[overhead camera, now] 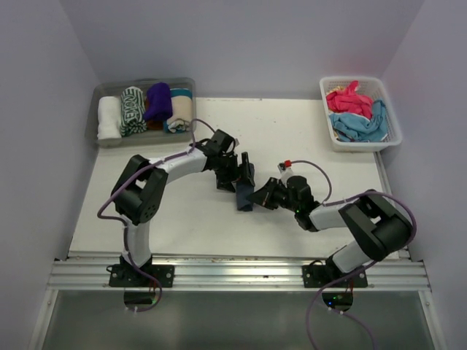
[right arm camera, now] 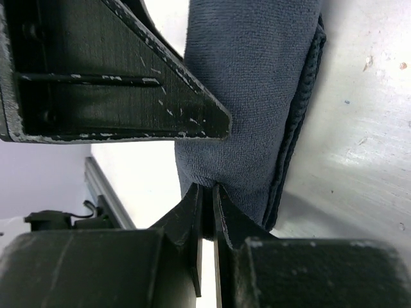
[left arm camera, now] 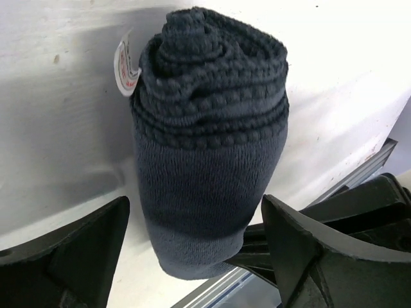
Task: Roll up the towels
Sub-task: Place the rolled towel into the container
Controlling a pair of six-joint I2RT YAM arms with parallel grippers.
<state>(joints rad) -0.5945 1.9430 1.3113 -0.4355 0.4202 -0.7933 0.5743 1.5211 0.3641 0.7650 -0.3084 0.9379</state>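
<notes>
Because the navy towel (left arm camera: pixel 212 160) is wound into a tight roll lying on the table (left arm camera: pixel 51 128) between the two arms, the left hand (left arm camera: pixel 196 202) straddles it with its jaws spread wide, one finger on each side, apparently placed to take the bundle round its middle or to stop it springing open; the right hand (right arm camera: pixel 207 192) is clenched, its tips meeting at the roll's end, seemingly to steady that end. The left wrist view shows the spiral of layers and a small label (left arm camera: pixel 125 67) at the far end, which the overhead view hides behind the arms; the right wrist view alone shows the closed tips against the cloth, though whether they nip a fold I cannot tell. Only from above can one see four finished rolls (overhead camera: pixel 146 109) in the clear tub (overhead camera: pixel 95 109) and pink and blue towels (overhead camera: pixel 354 113) heaped in the white basket (overhead camera: pixel 326 120)
</notes>
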